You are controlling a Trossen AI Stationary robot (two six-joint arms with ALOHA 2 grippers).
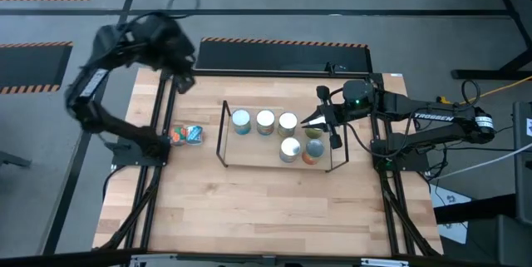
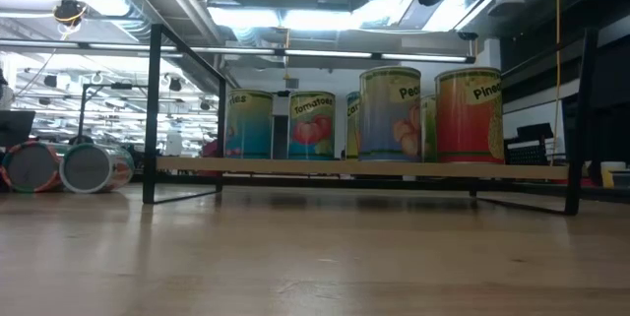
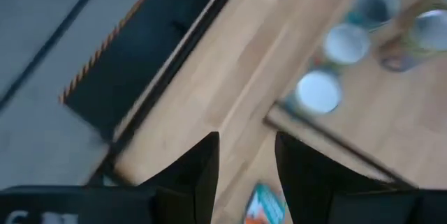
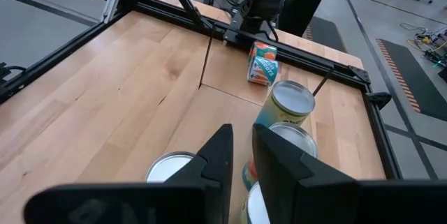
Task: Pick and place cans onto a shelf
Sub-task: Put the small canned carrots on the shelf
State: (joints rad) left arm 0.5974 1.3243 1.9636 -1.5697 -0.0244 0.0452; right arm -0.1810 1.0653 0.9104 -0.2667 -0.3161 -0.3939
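The shelf [image 1: 223, 138] is a low wooden board on a black frame at the table's middle, and several cans stand upright on it [image 1: 265, 120] [image 2: 390, 114]. Two more cans lie on their sides on the table left of it [image 1: 187, 134] [image 2: 87, 168]. My right gripper [image 1: 309, 121] hovers over the shelf's right part above the standing cans [image 4: 292, 102]. Its fingers [image 4: 241, 147] are nearly together and hold nothing. My left gripper [image 1: 183, 80] is raised over the table's far left corner, open and empty. A lying can [image 3: 264, 206] shows below its fingers.
A black frame rail [image 1: 158, 159] runs along the table's left side and another [image 1: 384, 175] along its right. A dark mat [image 1: 283, 55] lies beyond the far edge. Bare wood [image 1: 266, 209] spreads between the shelf and the near edge.
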